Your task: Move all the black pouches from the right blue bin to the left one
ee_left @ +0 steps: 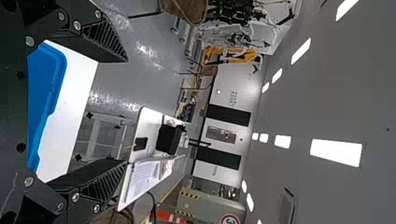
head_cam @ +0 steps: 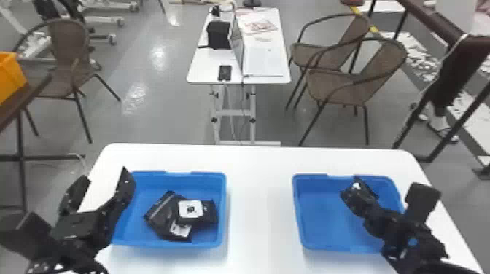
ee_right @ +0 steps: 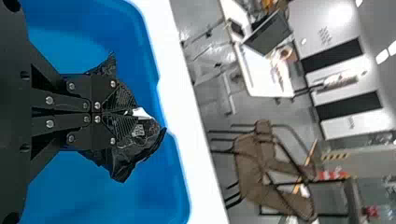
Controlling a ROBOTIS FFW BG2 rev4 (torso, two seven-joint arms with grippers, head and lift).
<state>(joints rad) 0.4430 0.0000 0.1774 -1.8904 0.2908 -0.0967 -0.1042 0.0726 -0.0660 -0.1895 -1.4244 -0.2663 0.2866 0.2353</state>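
Observation:
My right gripper (head_cam: 359, 198) is over the right blue bin (head_cam: 317, 218). In the right wrist view, the right gripper (ee_right: 123, 112) is shut on a crumpled black pouch (ee_right: 133, 147), which bulges out around its fingertips. In the left blue bin (head_cam: 138, 222), black pouches (head_cam: 160, 215) with white labels lie overlapping toward the bin's right side. My left gripper (head_cam: 98, 193) is at that bin's left side, its fingers spread. The left wrist view shows the same left gripper (ee_left: 123, 112) open, with nothing between its fingers and part of a blue bin (ee_left: 46, 84) beyond.
Both bins stand on a white table (head_cam: 260, 204), with bare tabletop between them. Beyond it are a second white table (head_cam: 266, 65) with a laptop and black box, and brown chairs (head_cam: 342, 83). An orange bin (head_cam: 11, 76) is at the far left.

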